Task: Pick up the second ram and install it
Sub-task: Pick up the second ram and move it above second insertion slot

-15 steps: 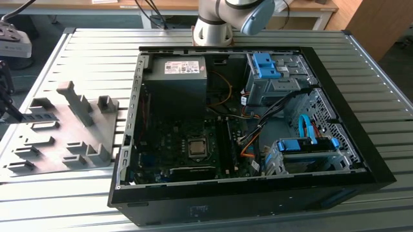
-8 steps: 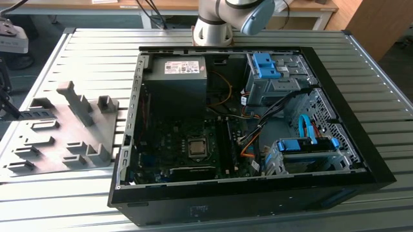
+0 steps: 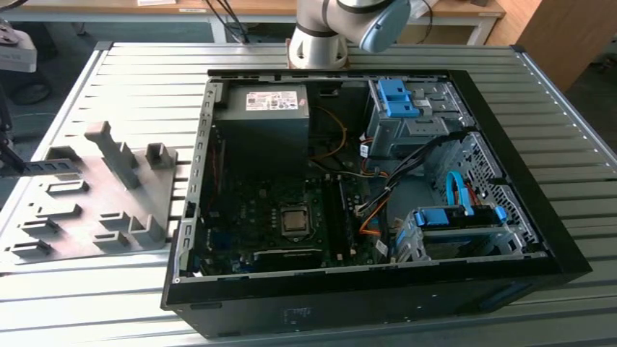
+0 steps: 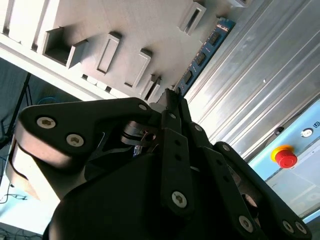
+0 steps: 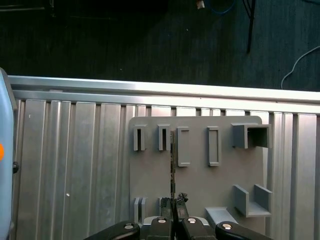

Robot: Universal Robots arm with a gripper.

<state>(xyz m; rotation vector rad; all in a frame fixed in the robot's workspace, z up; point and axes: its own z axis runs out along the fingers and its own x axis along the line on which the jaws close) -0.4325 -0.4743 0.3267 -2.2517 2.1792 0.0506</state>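
The second ram [image 4: 202,55] is a blue-green strip with dark chips, and my gripper [image 4: 170,97] is shut on one end of it. In the first wrist view the ram [image 5: 172,165] shows edge-on as a thin dark line over the grey fixture plate [image 5: 200,185], with the gripper [image 5: 174,206] closed around its near end. In the exterior view the ram [image 3: 48,167] is a dark strip at the far left, over the fixture plate [image 3: 87,217], with the gripper [image 3: 11,166] at the picture's edge. Whether the ram still touches its holder, I cannot tell.
An open computer case [image 3: 540,238] lies on the ribbed metal table [image 3: 144,72] at the exterior view's right of the plate. Inside are the motherboard [image 3: 260,210], long black slots [image 3: 339,213], cables and blue drive brackets [image 3: 397,97]. The arm's base [image 3: 318,43] stands behind the case.
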